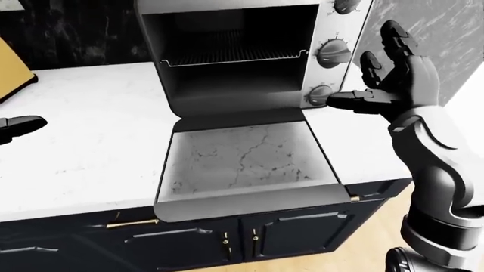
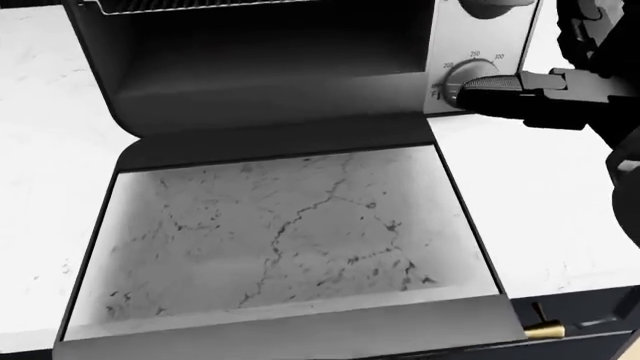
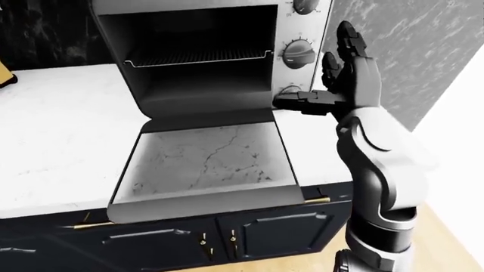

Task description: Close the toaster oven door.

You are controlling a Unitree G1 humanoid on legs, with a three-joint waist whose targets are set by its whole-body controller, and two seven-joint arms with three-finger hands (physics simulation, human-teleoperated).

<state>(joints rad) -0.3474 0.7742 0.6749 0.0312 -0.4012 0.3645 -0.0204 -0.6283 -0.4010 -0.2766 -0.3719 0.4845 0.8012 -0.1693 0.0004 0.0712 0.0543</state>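
White marble counter (image 1: pixel 91 147) over dark cabinets (image 1: pixel 287 235) with brass handles (image 1: pixel 132 222); dark veined wall behind. Toaster oven (image 1: pixel 242 51): stands on the counter, cavity exposed, wire rack (image 1: pixel 231 55) set across the upper part. Door (image 1: pixel 245 170): dropped fully flat, hinged at the oven's lower edge, glass pane facing up and showing the marble pattern, far edge overhanging the counter lip above the cabinets. Control panel: three knobs (image 1: pixel 333 52) stacked down the oven's right side. Right hand (image 1: pixel 393 85): open, fingers spread upward, holding nothing, thumb (image 1: pixel 354 101) stretched level toward the lowest knob, tip at or just beside it; contact cannot be judged. Left hand (image 1: pixel 19 126): only a dark tip at the left edge of the left-eye view, low over the counter, well apart from the oven; how far open cannot be told. Yellow object (image 1: pixel 13 67): partly seen at upper left.
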